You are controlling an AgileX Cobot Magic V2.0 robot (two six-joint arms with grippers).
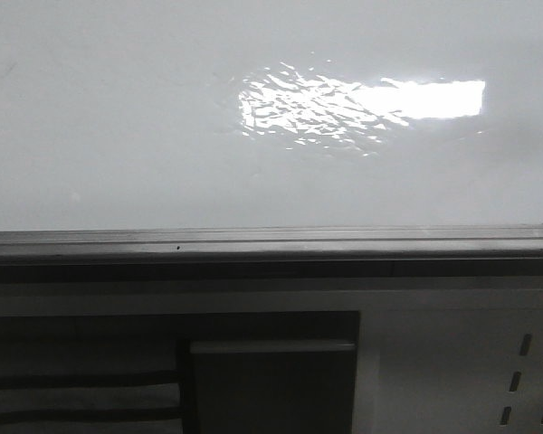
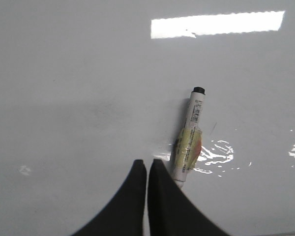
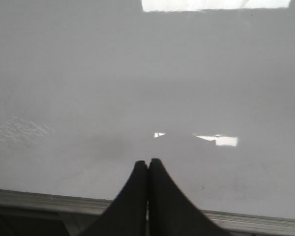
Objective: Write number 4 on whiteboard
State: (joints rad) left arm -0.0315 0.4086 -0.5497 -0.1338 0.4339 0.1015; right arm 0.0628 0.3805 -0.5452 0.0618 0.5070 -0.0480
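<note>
The whiteboard point(image 1: 145, 136) fills the upper front view, glossy white with a rippled bright reflection, and no grippers show there. No number 4 shows on it in any view. In the left wrist view a white marker point(image 2: 189, 138) with a black cap and a yellowish tape wrap lies flat on the whiteboard point(image 2: 69, 98). My left gripper point(image 2: 147, 162) is shut and empty, its tips just beside the marker's near end. In the right wrist view my right gripper point(image 3: 148, 161) is shut and empty over the bare whiteboard point(image 3: 137, 73), near its frame edge point(image 3: 39, 199).
The board's grey metal frame edge point(image 1: 271, 242) runs across the front view. Below it are a dark recess point(image 1: 271, 380) and a white perforated panel point(image 1: 525, 371) at the lower right.
</note>
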